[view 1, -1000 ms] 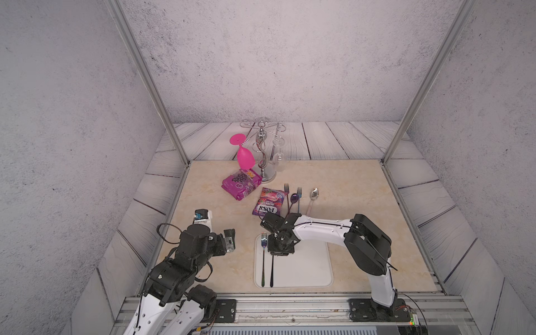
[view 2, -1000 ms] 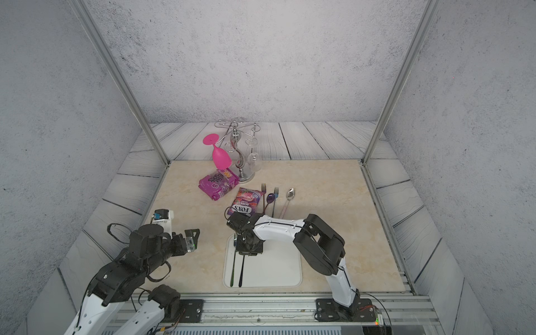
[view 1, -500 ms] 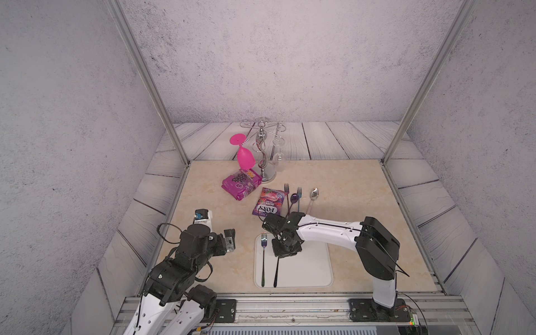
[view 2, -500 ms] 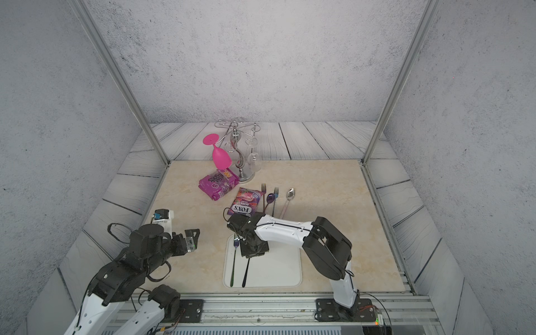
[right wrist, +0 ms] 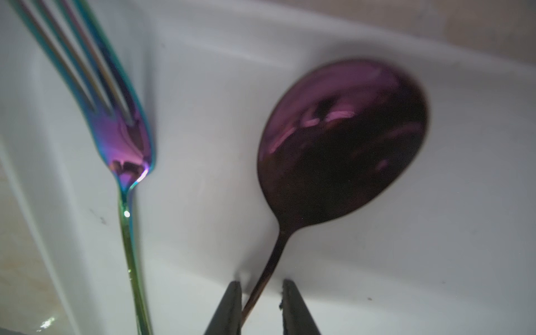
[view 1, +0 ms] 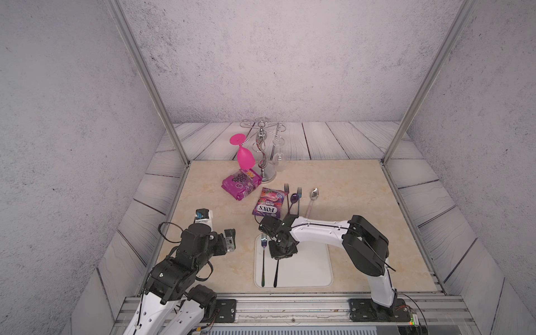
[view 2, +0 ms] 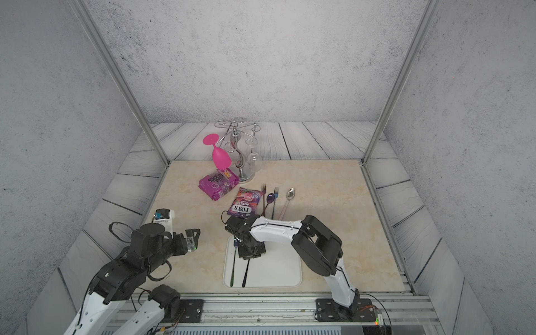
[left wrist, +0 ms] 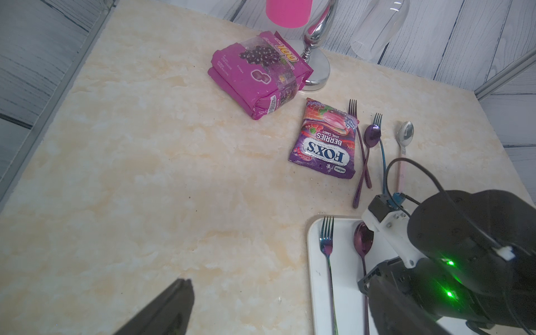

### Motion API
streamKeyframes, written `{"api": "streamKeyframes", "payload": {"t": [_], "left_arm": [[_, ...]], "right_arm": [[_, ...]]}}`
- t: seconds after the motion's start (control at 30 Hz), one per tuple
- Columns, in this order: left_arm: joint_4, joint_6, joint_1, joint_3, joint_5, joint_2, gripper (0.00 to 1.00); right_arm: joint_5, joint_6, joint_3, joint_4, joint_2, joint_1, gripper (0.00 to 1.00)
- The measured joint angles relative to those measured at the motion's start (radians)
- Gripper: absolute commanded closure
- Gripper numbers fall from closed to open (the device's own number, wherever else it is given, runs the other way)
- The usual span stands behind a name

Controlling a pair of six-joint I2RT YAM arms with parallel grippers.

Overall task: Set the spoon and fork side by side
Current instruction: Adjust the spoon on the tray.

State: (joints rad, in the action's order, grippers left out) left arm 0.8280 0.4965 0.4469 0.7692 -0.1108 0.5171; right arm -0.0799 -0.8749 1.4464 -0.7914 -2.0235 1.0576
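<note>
You're basically done: the spoon [left wrist: 362, 237] lies in the tray [left wrist: 346, 284] just beside the fork [left wrist: 326, 240], roughly parallel. Your right gripper [right wrist: 261, 282] straddles the spoon's handle, jaws parted, not pinching. I'd just lift clear. Left gripper [left wrist: 181, 287] is wide open and empty, off the tray.

Top views: bright, even, diffuse light from above; colours clean, focus sharp throughout.
Shadows: soft and faint; a pale one under the right arm [view 1: 319, 235] on the tray [view 1: 316, 272].
Glare: small highlights on the chrome glass stand [view 1: 262, 150]; the worktop [view 1: 362, 197] is matte, without hot spots.
Distortion: wide-angle in both top views; the frame posts [view 1: 150, 87] lean outward towards the edges.
Left wrist view: bright, worktop slightly washed out; green lamps [left wrist: 448, 262] on the right arm bloom; the left gripper [left wrist: 184, 282] is a dark blurred wedge at the picture's edge.
Right wrist view: dimmer, very close; the spoon [right wrist: 342, 145] bowl is soft and smeared; the fork [right wrist: 124, 139] is a little crisper, with one bright glint; the right gripper [right wrist: 261, 290] is black and out of focus.
</note>
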Motion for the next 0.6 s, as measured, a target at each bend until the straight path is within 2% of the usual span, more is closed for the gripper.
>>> {"api": "streamKeyframes", "payload": {"t": [0.6], "left_arm": [[0.000, 0.000, 0.000, 0.000, 0.000, 0.000, 0.00]], "right_arm": [[-0.026, 0.024, 0.024, 0.038, -0.022, -0.010, 0.84]]}}
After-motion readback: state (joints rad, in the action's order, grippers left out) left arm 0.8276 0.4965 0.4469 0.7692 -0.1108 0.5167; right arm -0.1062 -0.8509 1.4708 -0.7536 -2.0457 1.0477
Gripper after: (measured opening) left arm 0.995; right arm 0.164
